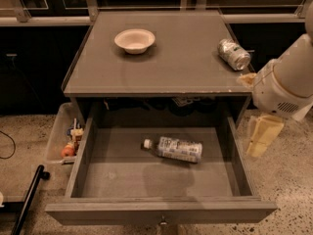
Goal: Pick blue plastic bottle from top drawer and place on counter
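Note:
The blue plastic bottle [174, 149] lies on its side in the open top drawer [93, 177], a little right of centre, white cap pointing left. The counter [171, 65] is the grey cabinet top above the drawer. My gripper [263, 135] hangs from the white arm [283, 84] at the right, outside the drawer's right wall and level with it. It is apart from the bottle, well to its right, and nothing shows in it.
A pale bowl [134, 40] sits at the counter's back left. A silver can [234, 54] lies at its right edge, near my arm. A pale plastic bin [61, 136] of clutter stands on the floor to the drawer's left. A black pole [27, 199] leans at the lower left.

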`<state>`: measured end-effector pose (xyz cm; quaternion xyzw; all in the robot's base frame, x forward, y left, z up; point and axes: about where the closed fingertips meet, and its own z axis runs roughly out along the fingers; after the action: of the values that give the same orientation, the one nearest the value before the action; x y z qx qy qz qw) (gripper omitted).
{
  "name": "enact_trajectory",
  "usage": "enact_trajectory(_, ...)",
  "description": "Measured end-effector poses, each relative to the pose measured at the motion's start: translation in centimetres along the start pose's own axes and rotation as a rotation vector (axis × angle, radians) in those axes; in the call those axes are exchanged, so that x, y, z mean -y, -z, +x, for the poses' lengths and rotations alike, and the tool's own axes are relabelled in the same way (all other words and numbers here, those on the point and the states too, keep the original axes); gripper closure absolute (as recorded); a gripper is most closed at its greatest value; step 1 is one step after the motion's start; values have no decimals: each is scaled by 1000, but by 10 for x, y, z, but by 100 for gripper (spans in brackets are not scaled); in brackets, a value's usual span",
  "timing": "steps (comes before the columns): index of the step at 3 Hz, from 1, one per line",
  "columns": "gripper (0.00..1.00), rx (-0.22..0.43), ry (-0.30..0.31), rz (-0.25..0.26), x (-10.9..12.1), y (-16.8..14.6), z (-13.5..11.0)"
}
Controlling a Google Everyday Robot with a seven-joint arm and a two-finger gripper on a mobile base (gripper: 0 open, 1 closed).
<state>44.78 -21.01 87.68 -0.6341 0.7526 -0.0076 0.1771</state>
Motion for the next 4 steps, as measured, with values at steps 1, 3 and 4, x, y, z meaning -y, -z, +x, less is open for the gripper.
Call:
enact_trajectory(1, 0, 19, 12, -40, -6, -37, 7)
enact_trajectory(3, 0, 39, 31, -50, -11, -44, 2)
enact_trajectory(4, 0, 97, -2, -86, -15, -85, 13)
